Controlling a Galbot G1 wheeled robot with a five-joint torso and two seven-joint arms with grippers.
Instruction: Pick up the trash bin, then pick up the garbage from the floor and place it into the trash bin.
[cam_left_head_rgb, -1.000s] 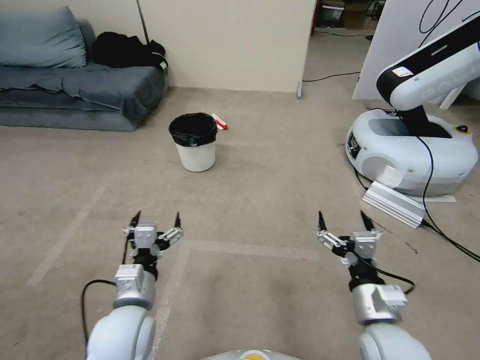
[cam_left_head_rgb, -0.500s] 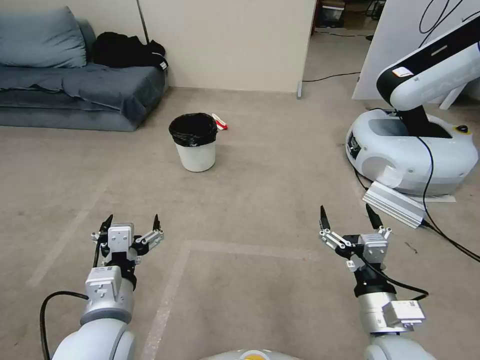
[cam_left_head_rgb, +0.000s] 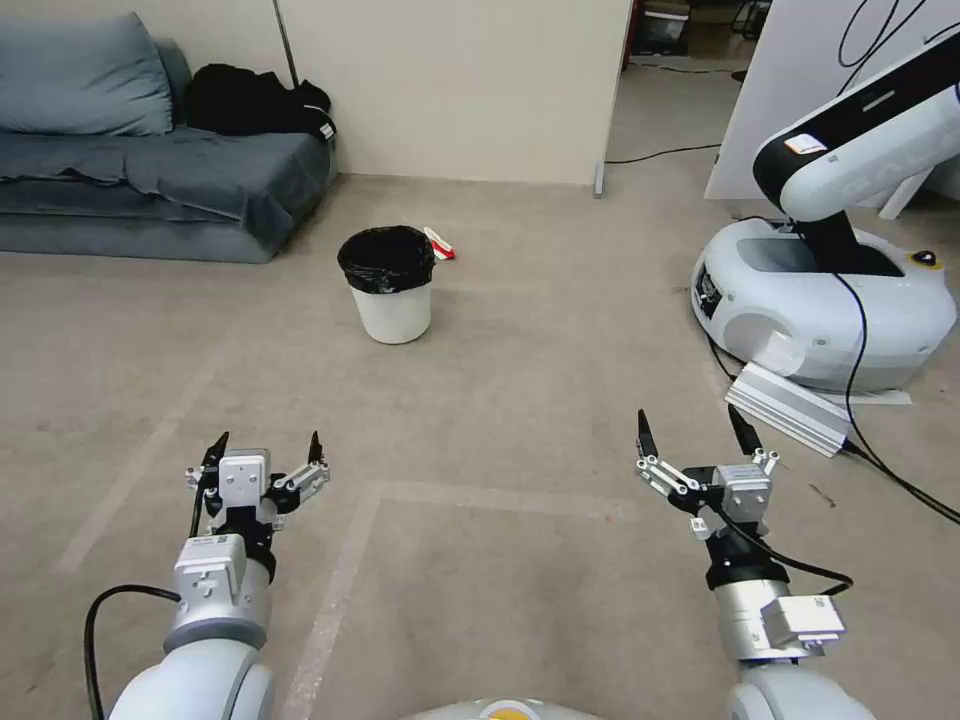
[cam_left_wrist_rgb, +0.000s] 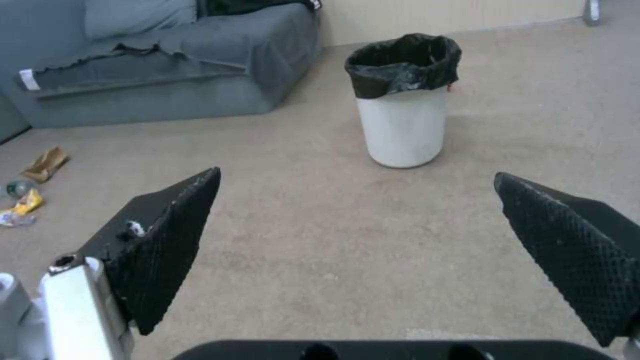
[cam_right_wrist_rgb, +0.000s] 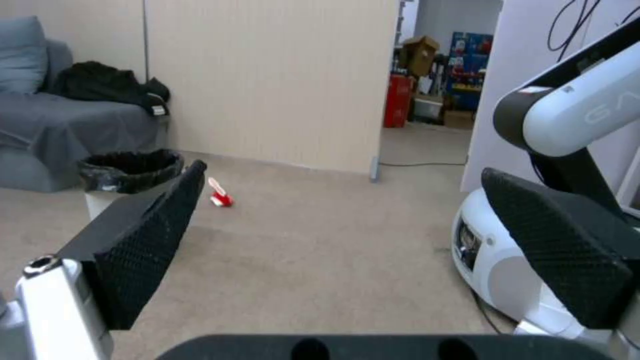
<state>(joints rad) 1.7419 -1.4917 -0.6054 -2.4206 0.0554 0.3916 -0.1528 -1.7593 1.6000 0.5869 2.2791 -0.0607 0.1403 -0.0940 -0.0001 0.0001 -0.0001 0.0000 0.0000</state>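
Since a second ago both arms have risen slightly and spread outward; over the last half second they have barely shifted. Nearest the robot, the left gripper (cam_left_head_rgb: 265, 448) hovers high over the beige carpet (cam_left_head_rgb: 520, 400) with its black fingers spread wide and nothing between them. The right gripper (cam_left_head_rgb: 692, 428) hangs level with it on the other side, its fingers equally wide apart and empty. Pale tape lines (cam_left_head_rgb: 470, 496) cross the carpet just ahead of the two grippers.

Farther out, well apart from both grippers, the trash bin (cam_left_head_rgb: 392, 285) stands upright on open carpet, its black bag folded over the rim, with nothing between it and the left gripper. Just behind the bin to the right lies a red-and-white packet (cam_left_head_rgb: 439, 243); the bin stands partly in front of it. In the left wrist view, more small litter (cam_left_wrist_rgb: 27, 186) lies scattered on the floor near the foot of the couch, off to the side and well apart from the bin.

To the right, another white robot (cam_left_head_rgb: 825, 290) stands on the carpet with a silver metal bar (cam_left_head_rgb: 788, 408) and black cables (cam_left_head_rgb: 880, 440) beside it. At the far left a grey couch (cam_left_head_rgb: 150, 180) carries a black garment (cam_left_head_rgb: 255, 100), and a beige wall panel (cam_left_head_rgb: 450, 90) closes the space behind.
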